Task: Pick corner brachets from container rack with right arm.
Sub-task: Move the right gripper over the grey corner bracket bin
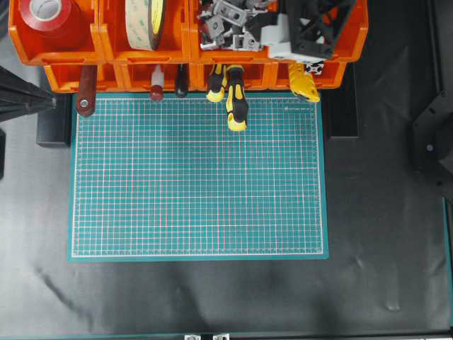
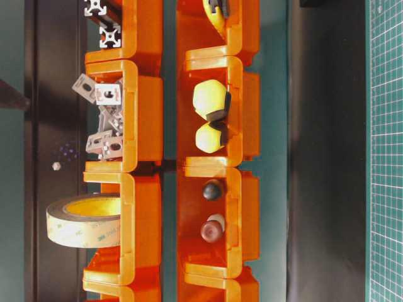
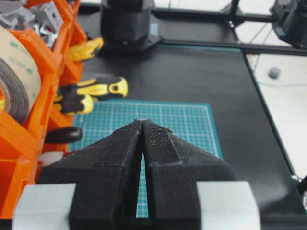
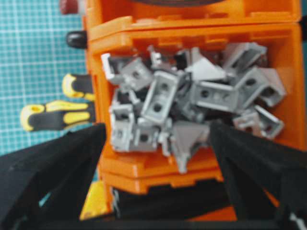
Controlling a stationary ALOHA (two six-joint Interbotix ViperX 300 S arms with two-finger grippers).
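The corner brachets (image 4: 192, 100) are a heap of small silver-grey angle pieces in an upper bin of the orange container rack (image 4: 158, 167). One of them overhangs the bin's front rim. In the overhead view the brachets (image 1: 226, 21) lie in the third upper bin, and the right arm (image 1: 311, 25) hangs over the bin beside them. My right gripper (image 4: 156, 139) is open wide. Its black fingers (image 4: 53, 163) stand either side of the bin's front, with nothing held. My left gripper (image 3: 144, 122) is shut and empty above the green mat (image 3: 192, 124).
The rack (image 1: 106, 42) also holds a red tape roll (image 1: 46, 14), a wide tape roll (image 1: 145, 21), yellow-and-black tool handles (image 1: 236, 103) that stick out over the mat (image 1: 198, 177), and black extrusion bars (image 2: 104, 25). The left arm (image 1: 21, 95) sits at the left edge.
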